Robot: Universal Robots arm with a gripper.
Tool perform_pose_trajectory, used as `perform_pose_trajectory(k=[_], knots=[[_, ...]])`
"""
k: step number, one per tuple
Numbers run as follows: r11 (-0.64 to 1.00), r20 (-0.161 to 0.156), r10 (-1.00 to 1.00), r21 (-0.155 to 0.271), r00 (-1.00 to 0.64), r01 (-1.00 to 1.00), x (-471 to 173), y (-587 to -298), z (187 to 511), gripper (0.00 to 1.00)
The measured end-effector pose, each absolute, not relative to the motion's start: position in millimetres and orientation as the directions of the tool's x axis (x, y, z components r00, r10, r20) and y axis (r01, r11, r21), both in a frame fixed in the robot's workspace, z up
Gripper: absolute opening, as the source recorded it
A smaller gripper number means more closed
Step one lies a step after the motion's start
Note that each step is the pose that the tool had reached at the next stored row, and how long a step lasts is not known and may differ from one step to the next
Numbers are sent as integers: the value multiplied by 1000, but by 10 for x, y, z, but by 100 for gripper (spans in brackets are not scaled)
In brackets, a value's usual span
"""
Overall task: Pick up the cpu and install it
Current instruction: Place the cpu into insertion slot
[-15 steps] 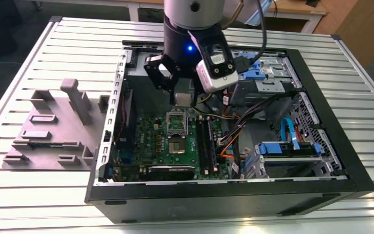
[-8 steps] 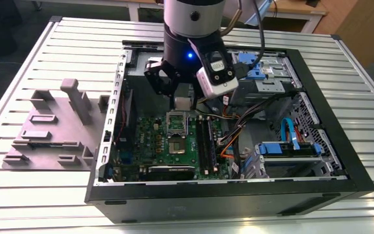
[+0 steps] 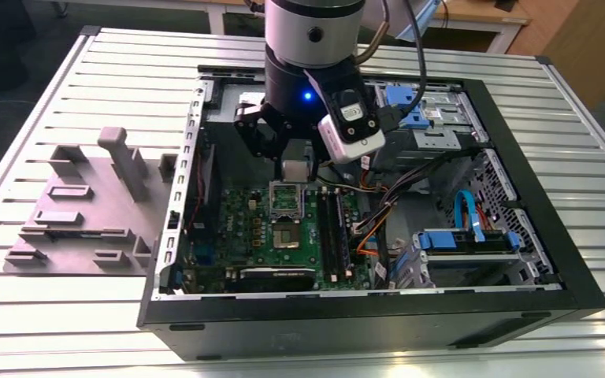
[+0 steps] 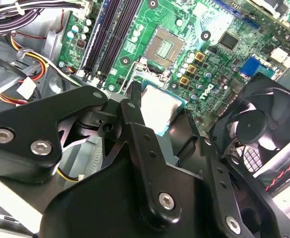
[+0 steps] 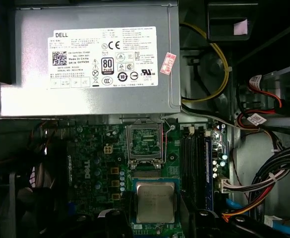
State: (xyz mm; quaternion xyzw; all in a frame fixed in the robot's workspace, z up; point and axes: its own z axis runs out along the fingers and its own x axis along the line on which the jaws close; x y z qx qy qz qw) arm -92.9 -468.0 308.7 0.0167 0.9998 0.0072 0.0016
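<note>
On the exterior view's left I see a grey fixture [image 3: 82, 209] sitting on the slatted metal table [image 3: 61, 102], just beside the open computer case [image 3: 365, 323]. Moving across, the case lies on its side with the green motherboard [image 3: 245, 228] facing up. My arm hangs over the board's far end, and the gripper [image 3: 296, 167] points down above the socket [image 3: 284, 200].

The claw is closed narrow on the cpu [image 4: 159, 105]. In the second wrist view I see its silvery top pinched between the black fingers [image 4: 135, 119], held clear of the board. The socket is open with its contact field showing, near the chip but apart from it. In the first wrist view the cpu [image 5: 155, 202] sits on the side of the socket [image 5: 145, 140] away from the grey power supply box [image 5: 90, 59].

Further toward the exterior view's right stand the memory slots [image 3: 331, 224], then a bundle of cables [image 3: 387, 209] and the blue-trimmed drive bay [image 3: 471, 240].
</note>
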Motion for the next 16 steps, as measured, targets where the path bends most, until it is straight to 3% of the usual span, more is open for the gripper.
perform_pose_trajectory(k=[16], knots=[[999,-3,33,11,-999,33,-929,-4680,3070,47]])
